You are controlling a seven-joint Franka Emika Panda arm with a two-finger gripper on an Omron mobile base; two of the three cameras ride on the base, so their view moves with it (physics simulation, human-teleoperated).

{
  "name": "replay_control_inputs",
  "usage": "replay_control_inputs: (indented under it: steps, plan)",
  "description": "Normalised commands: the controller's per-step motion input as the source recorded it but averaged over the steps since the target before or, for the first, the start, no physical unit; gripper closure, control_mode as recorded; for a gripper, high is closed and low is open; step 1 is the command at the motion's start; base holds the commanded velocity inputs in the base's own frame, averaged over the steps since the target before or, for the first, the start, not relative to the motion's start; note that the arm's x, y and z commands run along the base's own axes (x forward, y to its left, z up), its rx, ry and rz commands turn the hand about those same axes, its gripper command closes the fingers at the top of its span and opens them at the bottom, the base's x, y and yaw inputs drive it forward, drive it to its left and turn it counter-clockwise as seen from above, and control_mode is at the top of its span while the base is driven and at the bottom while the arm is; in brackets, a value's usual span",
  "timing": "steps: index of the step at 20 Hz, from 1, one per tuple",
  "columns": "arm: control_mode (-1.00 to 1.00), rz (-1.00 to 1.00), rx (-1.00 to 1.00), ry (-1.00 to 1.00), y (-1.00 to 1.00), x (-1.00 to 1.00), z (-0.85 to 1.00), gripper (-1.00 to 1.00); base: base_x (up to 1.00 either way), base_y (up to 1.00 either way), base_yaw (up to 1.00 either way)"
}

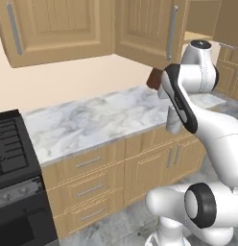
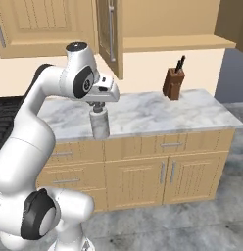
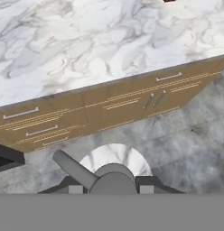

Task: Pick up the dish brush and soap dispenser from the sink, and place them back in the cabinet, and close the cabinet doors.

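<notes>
My gripper (image 2: 99,111) is shut on the soap dispenser (image 2: 100,125), a grey-white marbled bottle that hangs upright just in front of the counter's front edge. From the hand view, the soap dispenser (image 3: 114,163) sits between the fingertips (image 3: 146,189), dark pump spout pointing up-left. The cabinet (image 2: 172,44) on the wall stands open, its single shelf bare, and one of the cabinet doors (image 2: 111,34) swings out towards me. That same door (image 1: 149,29) hangs open in the left base view. The sink and dish brush are out of view.
A brown knife block (image 2: 174,83) stands at the back right of the marble counter (image 2: 143,112). Tan drawers and low doors (image 2: 162,171) run beneath it. A black stove (image 1: 10,144) borders the counter's left end. A closed wall cabinet door (image 1: 58,29) is at upper left.
</notes>
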Motion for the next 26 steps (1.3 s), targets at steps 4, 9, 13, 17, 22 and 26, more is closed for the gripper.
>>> replay_control_inputs:
  steps: [4, 9, 13, 17, 22, 26]
  plan:
    - [1.0, 0.0, 0.0, 0.0, 0.0, 0.0, 0.0, 1.0, 0.0, -0.63, 0.07]
    - [1.0, 0.0, 0.0, 0.0, 0.0, 0.0, 0.0, 1.0, 0.0, -0.67, 0.11]
    - [1.0, 0.0, 0.0, 0.0, 0.0, 0.0, 0.0, 1.0, 0.0, -0.7, 0.14]
    - [1.0, 0.0, 0.0, 0.0, 0.0, 0.0, 0.0, 1.0, 0.08, -0.55, 0.17]
    - [1.0, 0.0, 0.0, 0.0, 0.0, 0.0, 0.0, 1.0, 0.15, -0.56, 0.2]
    - [1.0, 0.0, 0.0, 0.0, 0.0, 0.0, 0.0, 1.0, 0.23, -0.6, 0.23]
